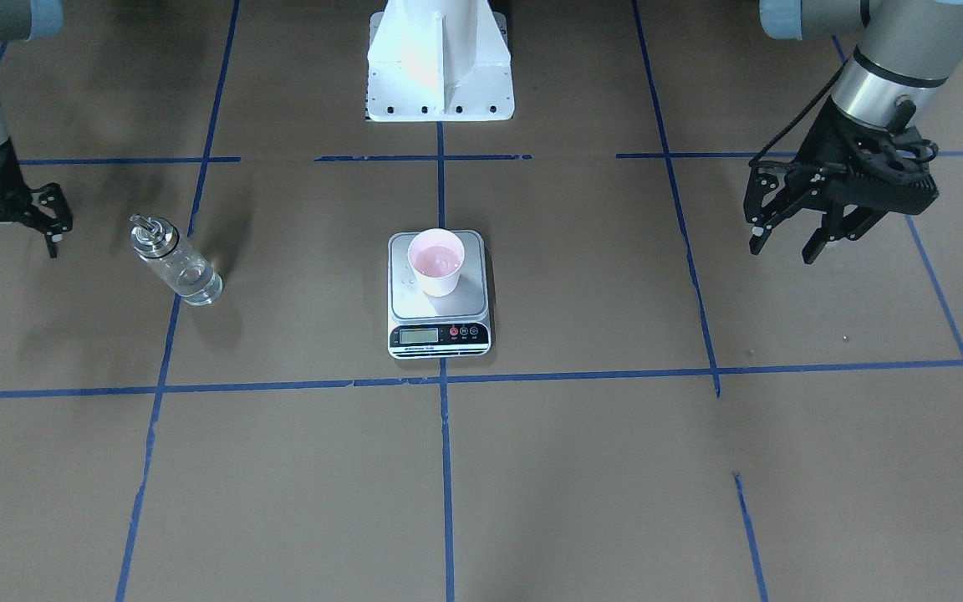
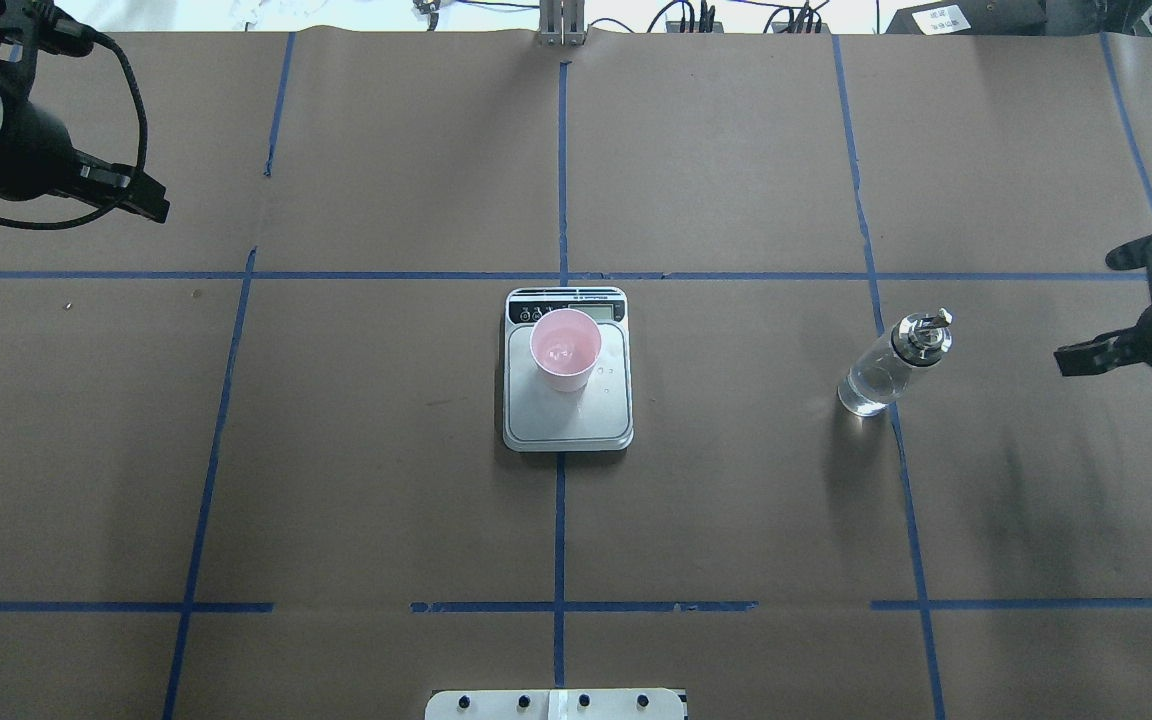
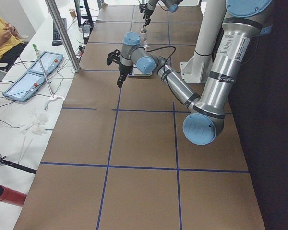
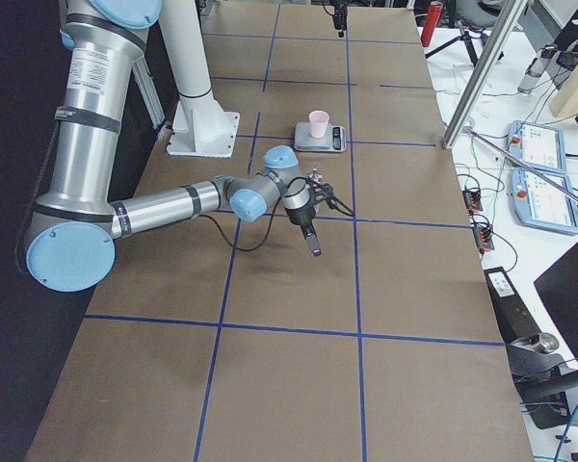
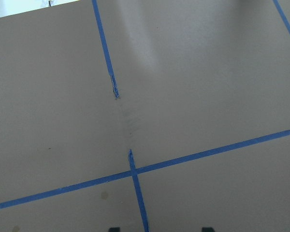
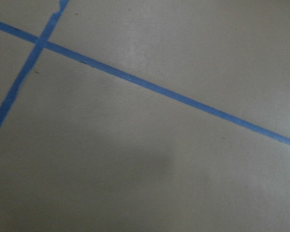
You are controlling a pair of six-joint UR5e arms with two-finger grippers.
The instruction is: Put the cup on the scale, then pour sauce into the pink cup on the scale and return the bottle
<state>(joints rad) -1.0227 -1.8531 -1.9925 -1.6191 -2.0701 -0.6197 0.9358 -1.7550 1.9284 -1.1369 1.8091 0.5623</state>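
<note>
The pale pink cup [image 1: 437, 261] stands upright on the silver-grey scale [image 1: 438, 313] at the table's centre, with a little clear liquid inside; it also shows in the overhead view [image 2: 565, 349]. The clear glass bottle [image 1: 176, 261] with the silver spout stands upright on the table, apart from the scale, also in the overhead view [image 2: 894, 365]. It holds some clear sauce. My right gripper [image 1: 8, 249] is open and empty, hovering beside the bottle without touching it. My left gripper [image 1: 782, 249] is open and empty, far off on the other side.
The brown paper table top carries a grid of blue tape lines [image 2: 560, 275]. The robot's white base [image 1: 440, 67] stands behind the scale. Both wrist views show only paper and tape. Tablets and cables [image 4: 544, 173] lie past the table's far edge.
</note>
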